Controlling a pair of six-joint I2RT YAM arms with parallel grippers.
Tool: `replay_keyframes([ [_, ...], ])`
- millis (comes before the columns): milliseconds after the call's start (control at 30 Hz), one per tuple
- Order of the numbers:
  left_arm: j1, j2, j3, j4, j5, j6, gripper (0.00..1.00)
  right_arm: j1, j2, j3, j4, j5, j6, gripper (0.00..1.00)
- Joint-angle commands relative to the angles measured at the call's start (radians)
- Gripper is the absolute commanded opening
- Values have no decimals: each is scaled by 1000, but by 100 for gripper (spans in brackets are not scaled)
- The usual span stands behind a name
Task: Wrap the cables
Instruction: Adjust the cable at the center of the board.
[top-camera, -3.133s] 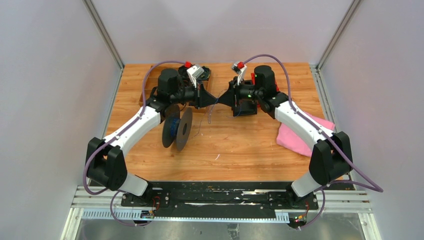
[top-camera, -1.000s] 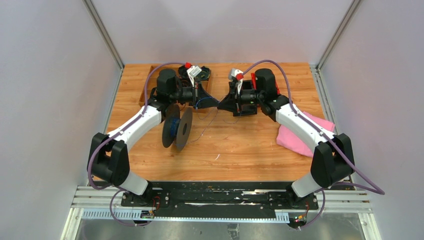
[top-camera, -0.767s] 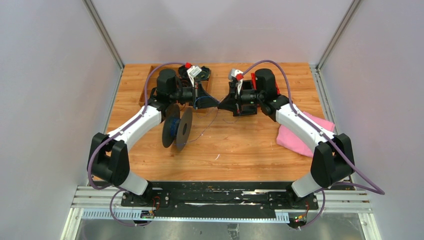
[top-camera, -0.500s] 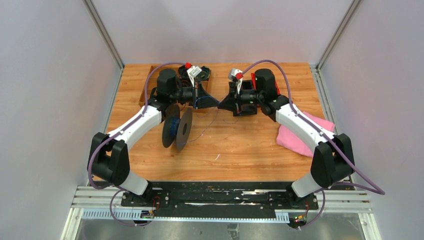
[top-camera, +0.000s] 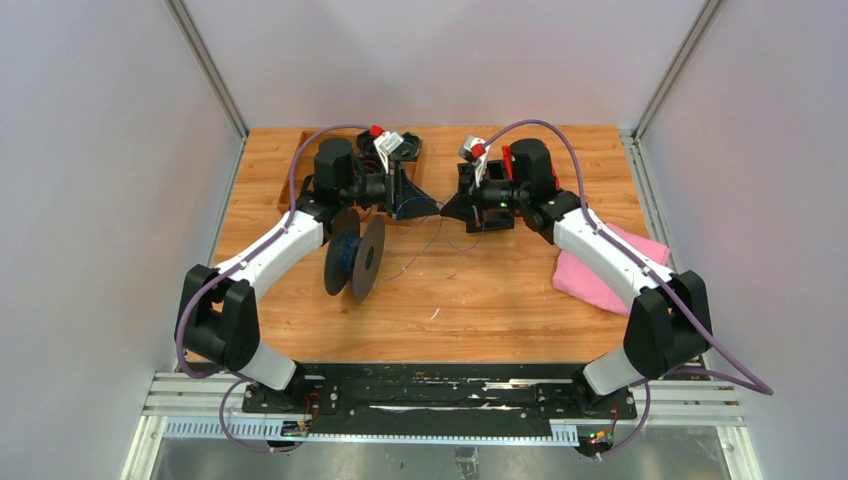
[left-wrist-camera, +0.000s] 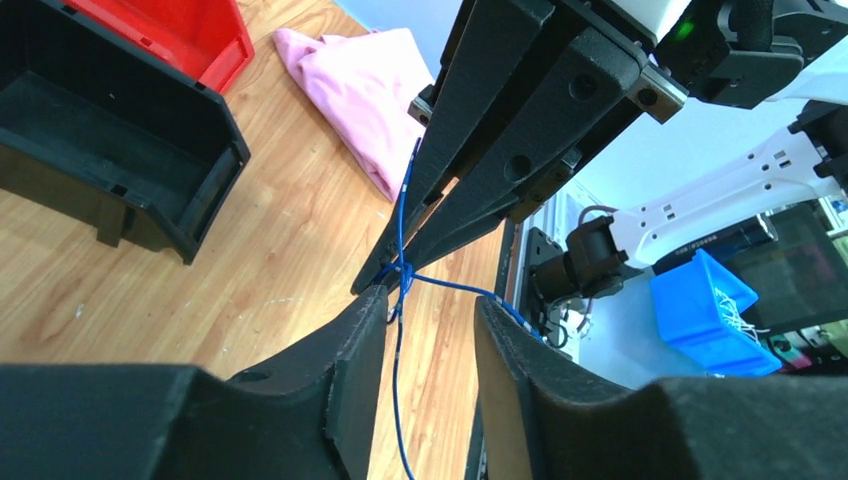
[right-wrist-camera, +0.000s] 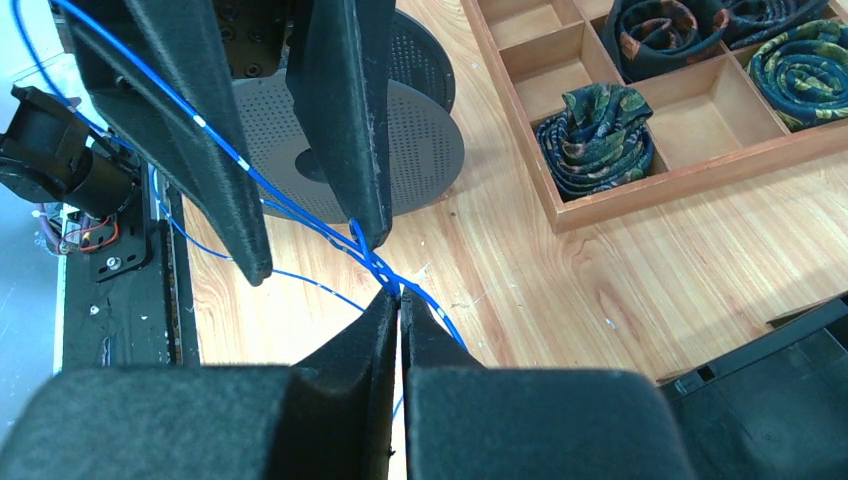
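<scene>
Wood-grain table (top-camera: 480, 300) inside pale grey walls, top camera; item: grey spool (top-camera: 358, 258) standing on edge beside the left arm, blue winding on its core; item: left tool (top-camera: 420, 206) and right tool (top-camera: 448, 210) nearly tip to tip behind the spool, apparently so that one can hand the line to the other; item: pink cloth (top-camera: 600, 275) lying partly under the right arm, not in use.

Left wrist camera; the left tool's fingers stand apart, gripping nothing; cable (left-wrist-camera: 403, 215), thin and blue, runs down through that gap and crosses itself at the right tool's tip, just beyond; black bin (left-wrist-camera: 120, 150) and red bin (left-wrist-camera: 170, 30) sit at the back, well apart from the work.

Right wrist camera; the right tool's fingers are pressed together on the cable, pinching it at the crossing, probably to keep the loop from slipping while the left tool is free; strands lead off toward the spool and along the left tool's fingers; wooden tray (right-wrist-camera: 650, 190) holds dark coiled bundles (right-wrist-camera: 600, 140), one to a compartment; judged: wrapping partly done, loose line trailing on the table.
</scene>
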Motion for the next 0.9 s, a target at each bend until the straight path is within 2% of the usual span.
replay_keyframes([
  [0,-1,-3,11,-53,-11,59,44,-17,-36,24,-18,29,5,1],
  [200,-1,-26,48,-221,-73,208,53,-20,-53,28,-36,21,5,1],
  [267,-1,-32,49,-242,-84,231,53,-22,-56,28,-40,27,3,1],
  [533,-3,-16,66,-269,-84,244,18,-23,-54,31,-42,86,28,1],
  [667,-3,-19,83,-317,-93,278,2,-22,-67,22,-53,181,34,1],
  [867,-3,-31,130,-470,-169,398,0,-23,-79,21,-83,309,42,1],
])
